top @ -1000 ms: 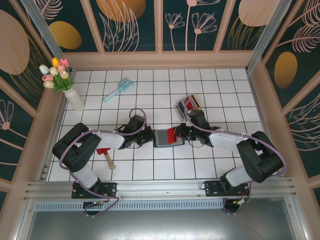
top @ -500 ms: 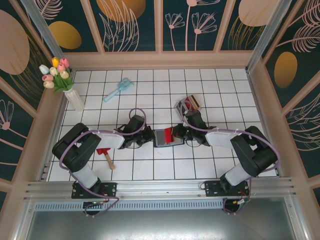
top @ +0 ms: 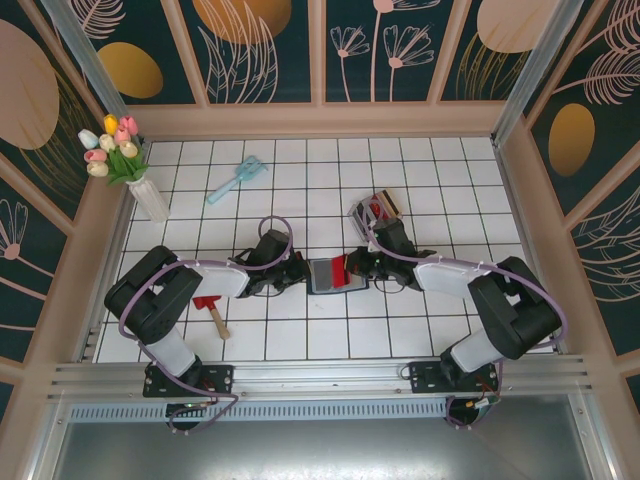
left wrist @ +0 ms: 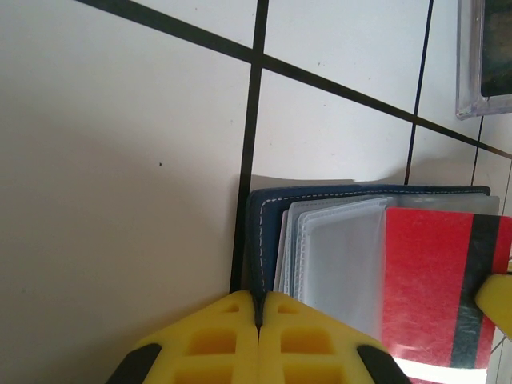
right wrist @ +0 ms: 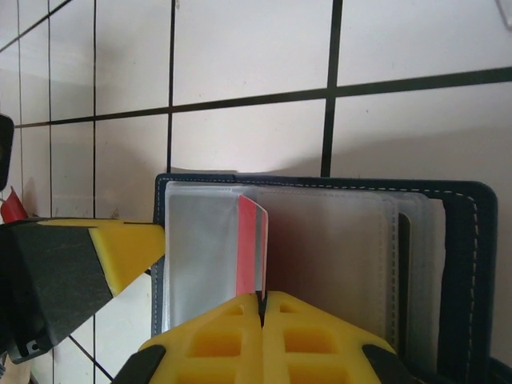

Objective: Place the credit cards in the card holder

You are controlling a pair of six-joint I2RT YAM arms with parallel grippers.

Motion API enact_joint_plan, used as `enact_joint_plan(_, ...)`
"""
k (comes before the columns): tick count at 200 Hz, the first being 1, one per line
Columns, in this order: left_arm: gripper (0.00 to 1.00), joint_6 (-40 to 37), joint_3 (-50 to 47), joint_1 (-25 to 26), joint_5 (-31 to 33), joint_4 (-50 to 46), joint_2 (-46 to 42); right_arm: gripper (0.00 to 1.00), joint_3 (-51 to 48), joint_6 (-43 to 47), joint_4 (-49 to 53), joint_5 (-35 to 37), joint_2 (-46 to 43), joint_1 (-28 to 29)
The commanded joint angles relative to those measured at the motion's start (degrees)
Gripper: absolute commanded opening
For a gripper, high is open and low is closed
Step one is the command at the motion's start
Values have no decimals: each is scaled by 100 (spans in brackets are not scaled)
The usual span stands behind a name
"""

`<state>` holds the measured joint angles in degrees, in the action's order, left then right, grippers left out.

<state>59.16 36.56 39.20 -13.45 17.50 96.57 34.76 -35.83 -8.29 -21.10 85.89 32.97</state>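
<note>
red card [right wrist: 252, 240] clenched edge-on in right gripper [right wrist: 262, 308], poised over clear sleeves of open card holder [right wrist: 460, 264], not yet slid in. mid-table, holder's left cover edge pinched by shut left gripper [left wrist: 258, 316]. other credit cards [top: 384, 205] waiting in far-right rack [top: 364, 213].

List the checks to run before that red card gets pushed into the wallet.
1. Right gripper shut on red card: ok.
2. Left gripper shut on the edge of the wallet: ok.
3. Wallet lying open, clear sleeves exposed: ok.
4. Card's leading edge already inside a sleeve: cannot tell.
5. Rack standing apart from the wallet: ok.
</note>
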Motion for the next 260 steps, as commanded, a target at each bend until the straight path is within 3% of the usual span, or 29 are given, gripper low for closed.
enact_joint_plan(1,0,-97,80,4,44,-250,128,0,-57,182,377,-189,3,-10)
enact_joint_plan(85,0,-97,73,2,38,-214,127,0,160,76,47,-701,482,46)
enact_joint_plan(136,0,-62,37,8,26,-176,125,0,59,-505,-317,-281,513,150)
enact_joint_plan(158,0,-44,-2,8,8,-153,93,0,-48,-603,-307,173,117,149)
enact_joint_plan(192,0,8,-78,6,-32,-41,48,0,20,-813,-595,-375,452,281)
enact_joint_plan(228,0,48,-111,8,-61,38,37,0,316,-776,-339,-177,706,544)
enact_joint_plan(260,0,39,-114,6,-44,26,15,13,562,-531,234,-22,596,493)
